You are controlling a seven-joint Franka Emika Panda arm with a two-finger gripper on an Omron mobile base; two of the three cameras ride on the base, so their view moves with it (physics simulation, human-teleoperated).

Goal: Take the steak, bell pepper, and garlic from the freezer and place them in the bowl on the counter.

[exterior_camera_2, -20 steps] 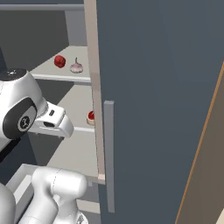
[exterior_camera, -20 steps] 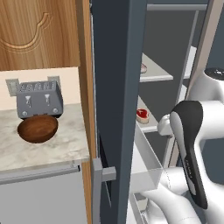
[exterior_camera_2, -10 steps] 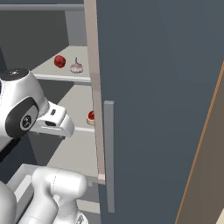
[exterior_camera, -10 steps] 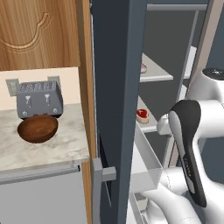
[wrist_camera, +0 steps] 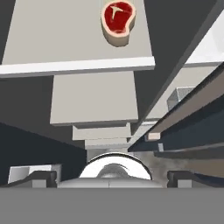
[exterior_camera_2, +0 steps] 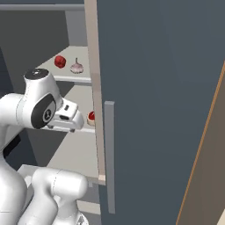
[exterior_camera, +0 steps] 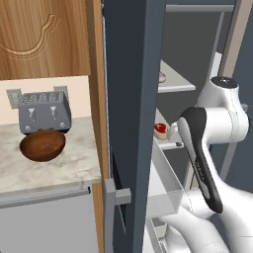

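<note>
Lying flat on a white shelf [wrist_camera: 65, 39] inside the freezer [exterior_camera_2: 154, 88], the steak [wrist_camera: 118, 16] is a small red slab with a pale fat rim and a white T-shaped bone mark. On the higher shelf the round red bell pepper [exterior_camera_2: 59, 61] sits just beside the pale pointed garlic [exterior_camera_2: 77, 67], while the dark brown bowl [exterior_camera: 42, 145] stands on the light grey counter [exterior_camera: 74, 165] in front of the toaster [exterior_camera: 43, 111]. The gripper [wrist_camera: 111, 178] has its jaws spread wide with nothing between them.
</note>
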